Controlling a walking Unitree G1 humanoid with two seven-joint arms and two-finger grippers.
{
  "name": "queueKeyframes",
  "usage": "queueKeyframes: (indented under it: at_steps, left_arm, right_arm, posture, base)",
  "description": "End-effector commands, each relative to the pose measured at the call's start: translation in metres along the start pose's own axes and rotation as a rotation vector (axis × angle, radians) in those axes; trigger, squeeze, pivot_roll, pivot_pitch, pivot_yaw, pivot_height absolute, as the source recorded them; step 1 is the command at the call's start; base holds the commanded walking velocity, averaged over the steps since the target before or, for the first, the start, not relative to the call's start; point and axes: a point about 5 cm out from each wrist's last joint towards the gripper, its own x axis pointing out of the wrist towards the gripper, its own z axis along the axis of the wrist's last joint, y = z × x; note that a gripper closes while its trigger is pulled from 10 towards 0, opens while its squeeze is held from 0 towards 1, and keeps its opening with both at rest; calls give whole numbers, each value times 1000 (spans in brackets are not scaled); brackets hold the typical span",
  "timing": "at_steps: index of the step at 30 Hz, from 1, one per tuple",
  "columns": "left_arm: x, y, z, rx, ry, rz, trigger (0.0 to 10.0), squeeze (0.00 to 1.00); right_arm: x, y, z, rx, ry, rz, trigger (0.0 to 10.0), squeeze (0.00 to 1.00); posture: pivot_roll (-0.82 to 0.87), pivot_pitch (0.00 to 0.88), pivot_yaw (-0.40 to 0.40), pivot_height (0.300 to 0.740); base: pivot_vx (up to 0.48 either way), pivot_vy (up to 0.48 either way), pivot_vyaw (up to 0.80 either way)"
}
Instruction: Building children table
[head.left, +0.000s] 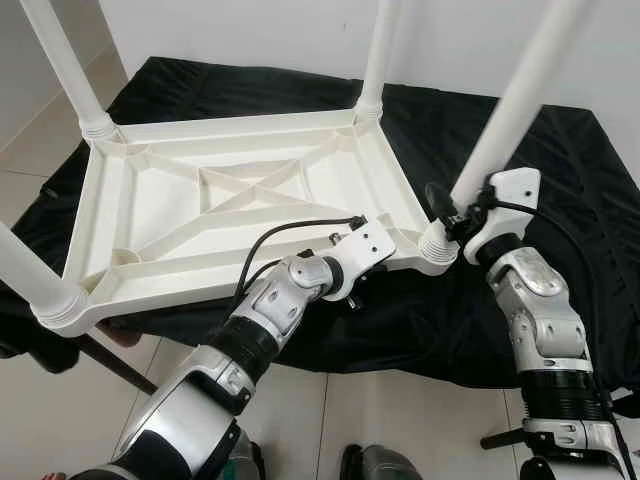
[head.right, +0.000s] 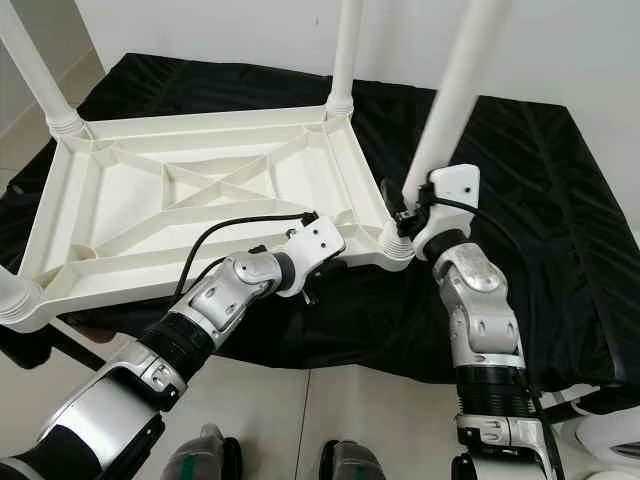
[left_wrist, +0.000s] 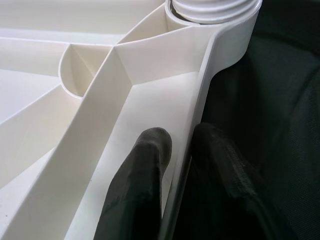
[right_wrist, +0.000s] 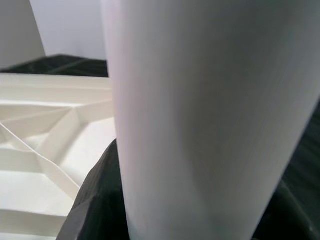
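While the white tabletop (head.left: 250, 215) lies upside down on a black cloth (head.left: 560, 200) with all four legs pointing up, both arms work at its near right corner. The left gripper (left_wrist: 175, 165) is clamped on the tabletop's near rim, one finger (left_wrist: 142, 170) inside the wall and the other outside against the cloth, just beside the corner socket (left_wrist: 212, 10). The right gripper (head.left: 450, 215) is closed around the near right leg (head.left: 520, 95), low down, just above that socket; in the right wrist view the leg blocks the fingers, so how firmly they grip is hard to tell. The leg's long axis rises from the socket and leans away to the right. Seating it likely means pushing or twisting along that axis, and the right arm is the one on it.
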Motion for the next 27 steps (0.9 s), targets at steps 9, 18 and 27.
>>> queueKeyframes:
  at_steps: [9,18,27]
  left_arm:
    - [-1,1,3,37,9,14,10000,0]
    - [-1,0,4,34,5,16,10000,0]
    - [-2,0,5,31,2,21,10000,0]
  right_arm:
    - [-8,-4,-32,117,72,1,10000,0]
    - [-8,-12,-41,87,126,16,10000,0]
    - [-7,-16,-40,39,156,64,10000,0]
  posture:
    - [-29,39,-17,740]
    - [-19,36,-25,740]
    - [-20,38,-26,740]
  base:
    - [0,0,0]
    - [0,0,0]
    - [0,0,0]
